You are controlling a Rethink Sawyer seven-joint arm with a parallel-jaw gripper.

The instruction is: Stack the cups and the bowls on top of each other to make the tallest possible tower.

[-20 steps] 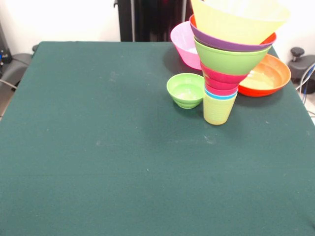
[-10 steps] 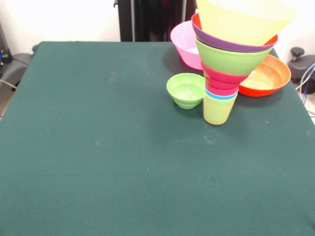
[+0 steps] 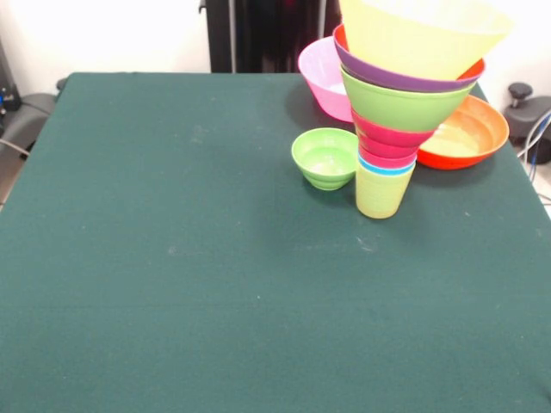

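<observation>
Looking for the gripper, you will not find it; it is out of view, so its state is unknown. The tower [image 3: 396, 112] stands upright on the table [image 3: 172, 258]. The small green bowl [image 3: 325, 157] touches its base; reach from above.

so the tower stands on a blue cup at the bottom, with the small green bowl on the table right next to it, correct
Not quite. In the front view the tower stands on a yellow-green cup; the blue cup shows only as a rim just above it. The small green bowl does sit on the table beside it.
</observation>
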